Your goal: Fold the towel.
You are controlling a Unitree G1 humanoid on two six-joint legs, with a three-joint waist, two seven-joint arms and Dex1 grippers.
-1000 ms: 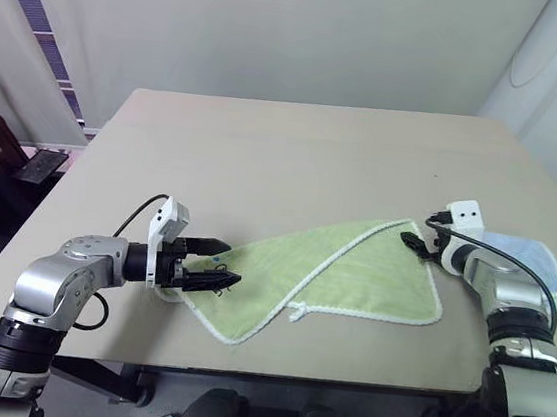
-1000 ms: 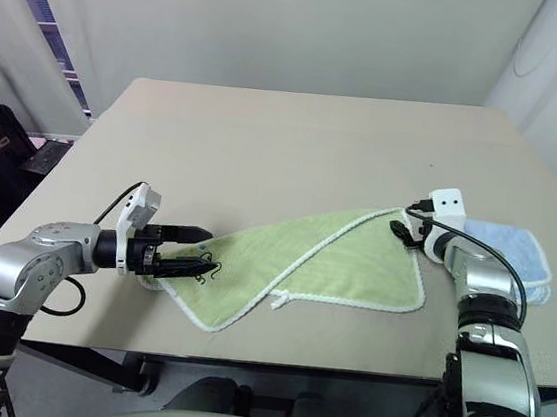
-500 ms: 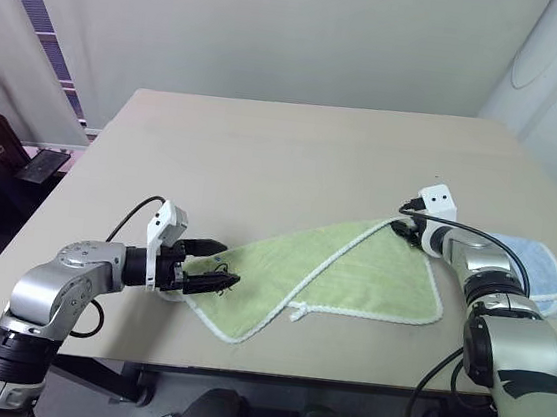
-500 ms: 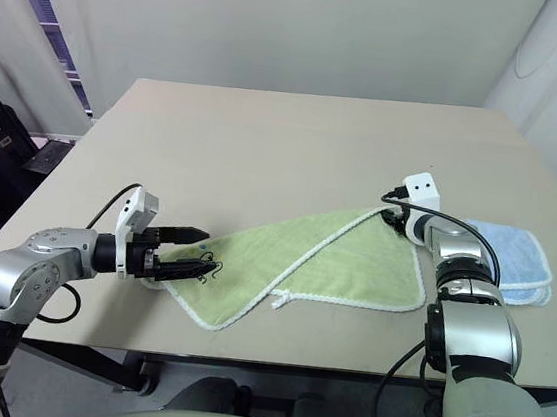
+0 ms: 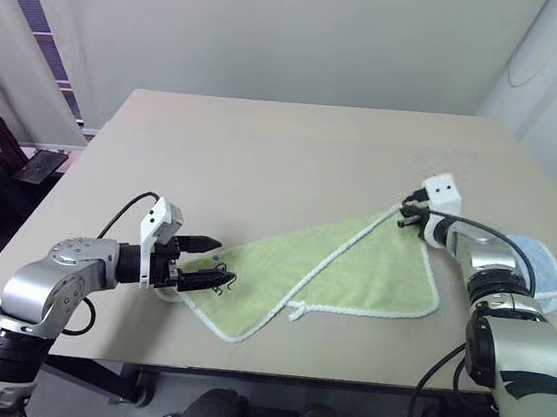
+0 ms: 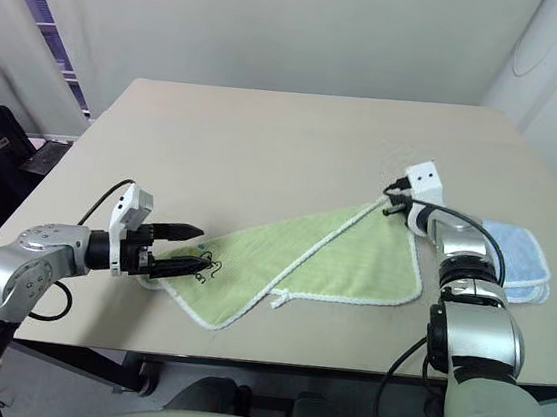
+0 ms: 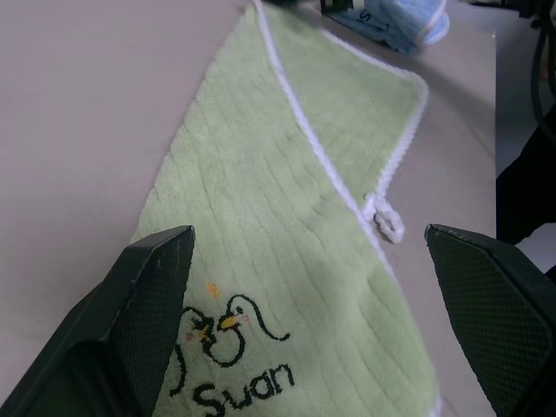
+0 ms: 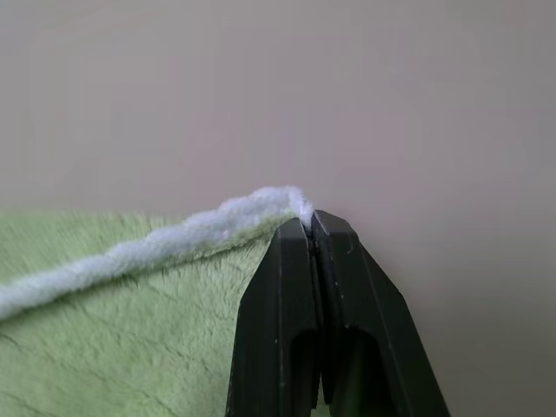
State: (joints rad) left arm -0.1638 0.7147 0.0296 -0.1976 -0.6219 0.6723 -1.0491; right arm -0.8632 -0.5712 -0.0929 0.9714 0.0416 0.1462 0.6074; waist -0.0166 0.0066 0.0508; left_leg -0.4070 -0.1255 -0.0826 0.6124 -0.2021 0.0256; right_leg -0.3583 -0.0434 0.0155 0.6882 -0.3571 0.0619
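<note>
Right fingers [image 8: 311,228] have pinched and lifted the towel [image 5: 352,272] corner.

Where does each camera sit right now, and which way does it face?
Left eye and right eye views: on the head, looking forward and down at the table; both arms show, the right tool pinching a corner of the towel.
Left wrist view: on the left arm, looking along the open left tool over the towel's embroidered picture.
Right wrist view: on the right arm, fingers shut on the white edging.
Shared: head and left wrist views both show the light-blue cloth.
</note>
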